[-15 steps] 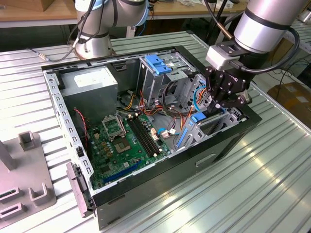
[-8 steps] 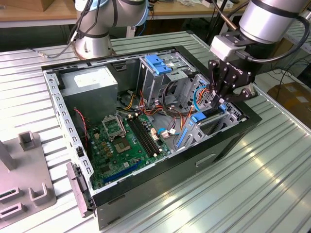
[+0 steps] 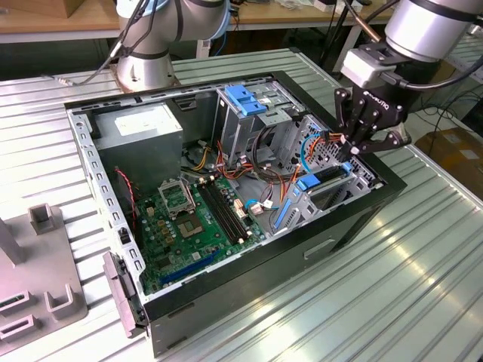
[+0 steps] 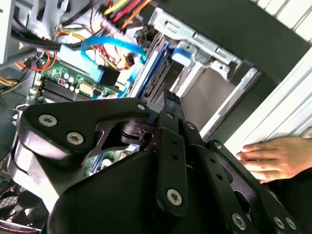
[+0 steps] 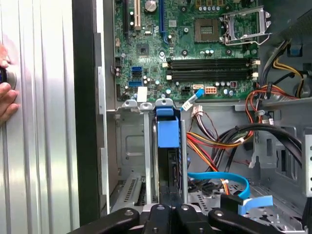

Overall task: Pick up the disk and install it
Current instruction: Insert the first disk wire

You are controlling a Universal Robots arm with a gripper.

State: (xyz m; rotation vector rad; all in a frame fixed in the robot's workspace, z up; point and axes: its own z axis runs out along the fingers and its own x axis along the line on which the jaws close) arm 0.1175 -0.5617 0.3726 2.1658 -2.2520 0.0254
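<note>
Gripper (image 3: 355,148) nose-down just above disk (image 3: 330,176)

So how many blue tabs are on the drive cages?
2. One tab tops the tall cage; the other sits low beside the gripper, toward the exterior view's right. Cables may hide more.

— Entry one?
— Green motherboard (image 5: 195,53); blue tab (image 5: 168,132) set in a metal bay (image 5: 146,146).
— Further entries?
— Blue flat cable (image 5: 219,178); tool (image 5: 168,214), black links near the bay; a hand (image 5: 6,92) over the ribbed counter (image 5: 44,146).
</note>
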